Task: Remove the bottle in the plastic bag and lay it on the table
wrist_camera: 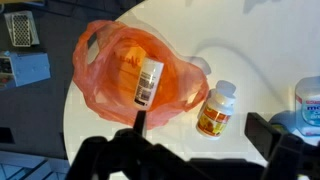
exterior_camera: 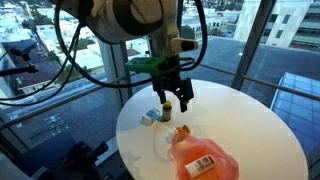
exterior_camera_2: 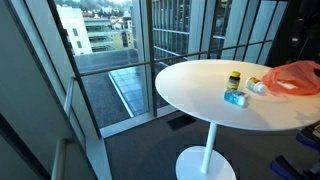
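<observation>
Gripper [exterior_camera: 174, 100] is spread open w/ nothing in it, hanging over the round white desk [exterior_camera: 262, 128]. Bottle [wrist_camera: 150, 82] is inside the orange plastic bag [wrist_camera: 105, 62], white label w/ dark print, too blurry to read. Small pill bottle [wrist_camera: 216, 110] lies just beside the bag, its yellow label unreadable too.

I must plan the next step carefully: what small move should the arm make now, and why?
Probably shift the open fingers sideways until they are above the bag, then lower them. They hang empty near the pill bottle, while the bagged bottle lies inside the bag, with nothing gripping it.
</observation>
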